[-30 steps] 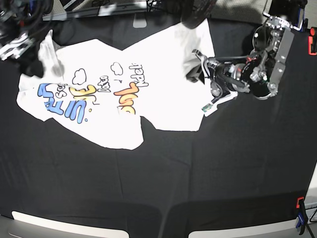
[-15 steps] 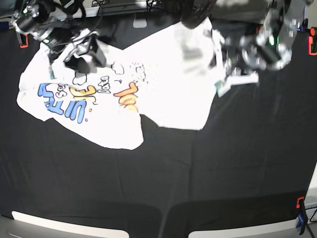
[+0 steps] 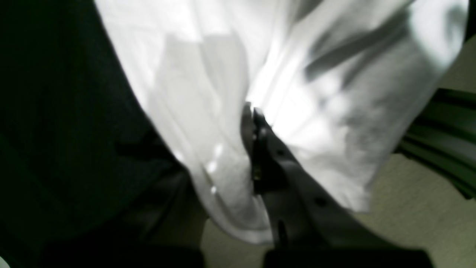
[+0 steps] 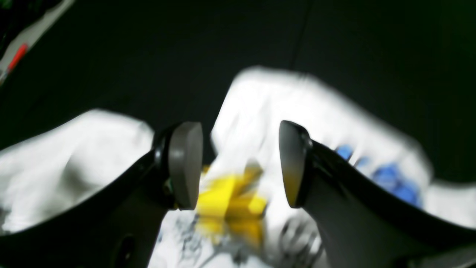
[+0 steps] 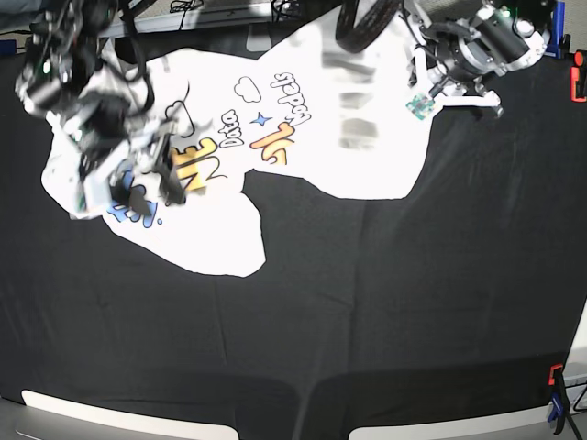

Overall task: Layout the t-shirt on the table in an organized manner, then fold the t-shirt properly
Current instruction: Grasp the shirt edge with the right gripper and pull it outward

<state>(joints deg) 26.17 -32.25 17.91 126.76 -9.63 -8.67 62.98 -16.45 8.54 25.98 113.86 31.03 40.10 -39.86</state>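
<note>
The white t-shirt [image 5: 321,137] lies print-up across the far part of the black table [image 5: 367,302], its right side drawn up toward the far edge. My left gripper [image 5: 415,64] is shut on that side's cloth. In the left wrist view the closed gripper [image 3: 253,115] pinches a fold of the t-shirt [image 3: 208,93], which hangs wrinkled below it. My right gripper [image 5: 142,183] hovers open over the lettering at the shirt's left. In the right wrist view the spread fingers [image 4: 186,163] frame the yellow letters [image 4: 230,201], with blue letters [image 4: 390,178] off to the right.
A red clip [image 5: 578,78] sits on the table's right edge and a red and blue one [image 5: 555,394] at the near right corner. A dark ring-shaped thing [image 5: 367,23] overhangs the shirt's far edge. Beige floor [image 3: 409,208] shows past the table.
The left gripper has pulled the shirt's right side up and toward the far edge, shifting the print right. The right arm has swung down from the far left corner over the lettering.
</note>
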